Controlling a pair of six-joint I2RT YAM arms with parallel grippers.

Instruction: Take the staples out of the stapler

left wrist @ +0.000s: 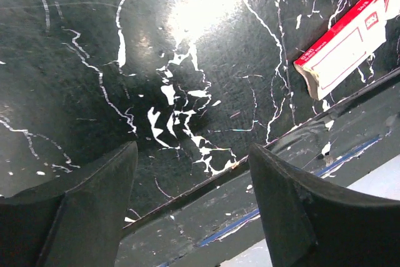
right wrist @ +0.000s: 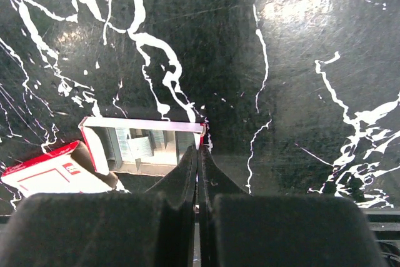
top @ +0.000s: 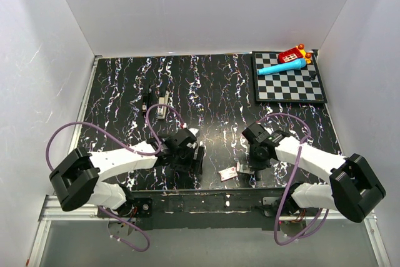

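Note:
The small grey-silver stapler (top: 161, 107) lies on the black marbled table, far left of centre, with a slim dark piece (top: 145, 101) just left of it. Both grippers are well away from it, near the front edge. My left gripper (top: 191, 154) (left wrist: 194, 154) hangs open over bare table with nothing between its fingers. My right gripper (top: 255, 166) (right wrist: 199, 148) is shut, its tips pinching the right end wall of an open white staple box tray (right wrist: 144, 145) that holds silver staple strips. Any staples inside the stapler are hidden.
The red-and-white box sleeve (top: 228, 174) (left wrist: 340, 48) (right wrist: 47, 173) lies between the two grippers, touching the tray's left end. The table's front edge (left wrist: 206, 182) runs just under the left gripper. A checkerboard (top: 289, 85) with a blue pen and a red toy sits at the back right.

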